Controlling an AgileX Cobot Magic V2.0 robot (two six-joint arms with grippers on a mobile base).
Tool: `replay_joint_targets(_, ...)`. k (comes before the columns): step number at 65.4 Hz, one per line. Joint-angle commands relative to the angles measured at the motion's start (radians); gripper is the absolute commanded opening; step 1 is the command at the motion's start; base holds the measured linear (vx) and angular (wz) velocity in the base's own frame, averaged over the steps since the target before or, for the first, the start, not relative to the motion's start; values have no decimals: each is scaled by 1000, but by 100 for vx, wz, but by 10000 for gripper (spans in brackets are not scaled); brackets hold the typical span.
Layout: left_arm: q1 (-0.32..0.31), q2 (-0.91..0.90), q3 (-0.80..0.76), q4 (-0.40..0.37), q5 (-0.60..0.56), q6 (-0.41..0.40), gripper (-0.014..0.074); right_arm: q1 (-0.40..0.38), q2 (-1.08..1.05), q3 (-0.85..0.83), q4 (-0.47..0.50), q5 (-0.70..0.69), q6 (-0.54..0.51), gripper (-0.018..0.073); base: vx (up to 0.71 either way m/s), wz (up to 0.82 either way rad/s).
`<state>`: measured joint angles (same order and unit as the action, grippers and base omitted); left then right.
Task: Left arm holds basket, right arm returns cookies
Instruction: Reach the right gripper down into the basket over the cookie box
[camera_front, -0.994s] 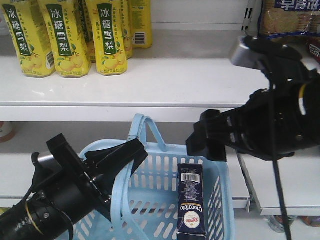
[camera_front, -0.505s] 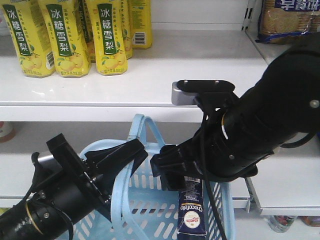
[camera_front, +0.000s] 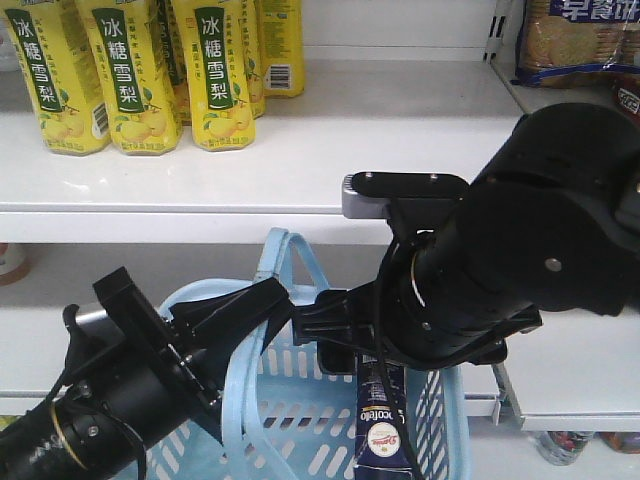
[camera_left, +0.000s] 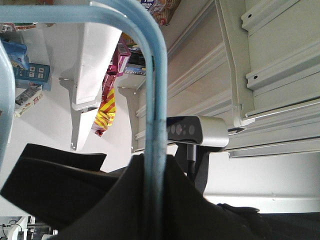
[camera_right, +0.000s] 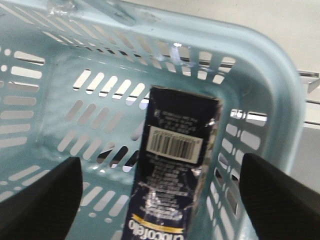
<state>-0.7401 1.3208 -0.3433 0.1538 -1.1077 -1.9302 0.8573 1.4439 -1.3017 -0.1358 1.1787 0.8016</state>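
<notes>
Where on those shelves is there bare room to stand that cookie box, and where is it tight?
The upper shelf is bare from the yellow bottles across to the cracker bag. It is crowded at the basket: the right arm hangs over its mouth and the cookie box, and the left gripper holds a handle.

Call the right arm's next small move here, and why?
Probably lower the right hand a little, before closing. Its open fingers sit either side of the tall dark navy cardboard cookie box standing in the light blue slotted plastic basket, but aren't touching it.
</notes>
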Motion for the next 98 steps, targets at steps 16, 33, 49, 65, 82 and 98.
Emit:
replay_joint_targets(16, 12, -30, -29, -94, -153, 7, 0, 30, 10, -23, -43, -37, 67, 594, 0, 0)
replay_joint_targets(33, 12, -30, -29, -94, -153, 7, 0, 30, 47, -23, -47, -43, 70, 594, 0, 0)
replay_joint_targets(49, 12, -30, -29, -94, -153, 7, 0, 30, 68, -23, -52, -42, 70, 594, 0, 0)
replay_joint_targets(65, 12, -30, -29, -94, -153, 7, 0, 29, 56, -23, -56, -30, 66, 594, 0, 0)
replay_joint_targets(82, 12, -30, -29, -94, -153, 7, 0, 29, -4, -23, -117, 19, 63, 594, 0, 0)
replay_joint_targets(98, 12, -30, -29, -94, -153, 7, 0, 29, -22, -23, -94, 14, 31, 594, 0, 0)
